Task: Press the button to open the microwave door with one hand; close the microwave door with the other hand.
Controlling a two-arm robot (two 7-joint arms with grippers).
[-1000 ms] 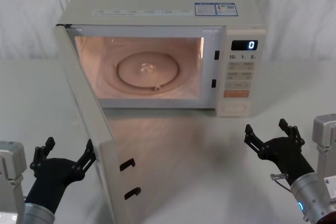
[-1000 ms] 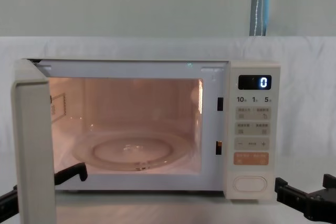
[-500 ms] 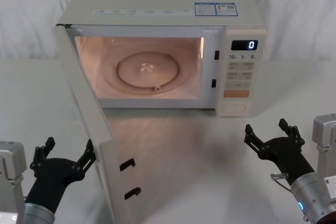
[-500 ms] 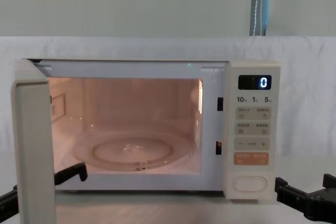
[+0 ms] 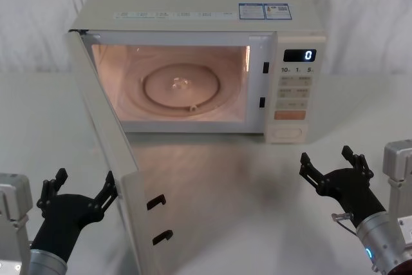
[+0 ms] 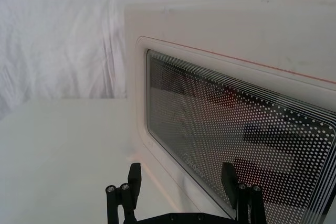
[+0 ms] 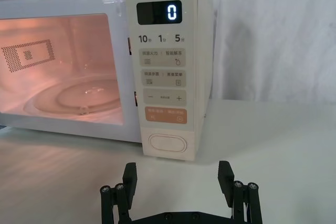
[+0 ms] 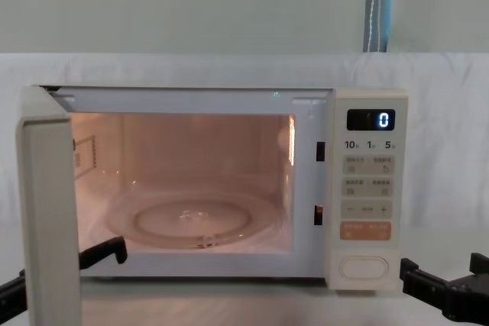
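Two grippers spread wide, nothing grasped: left gripper (image 5: 78, 192) just outside swung-open microwave door (image 5: 109, 159), right gripper (image 5: 334, 165) near button (image 5: 286, 132). Off-centre push risked: door glanced, latches left unengaged.

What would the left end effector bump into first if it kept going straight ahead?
Probably the microwave door. The open left end effector faces the door's outer side, with the dotted window straight ahead. How far off the door is cannot be judged exactly.
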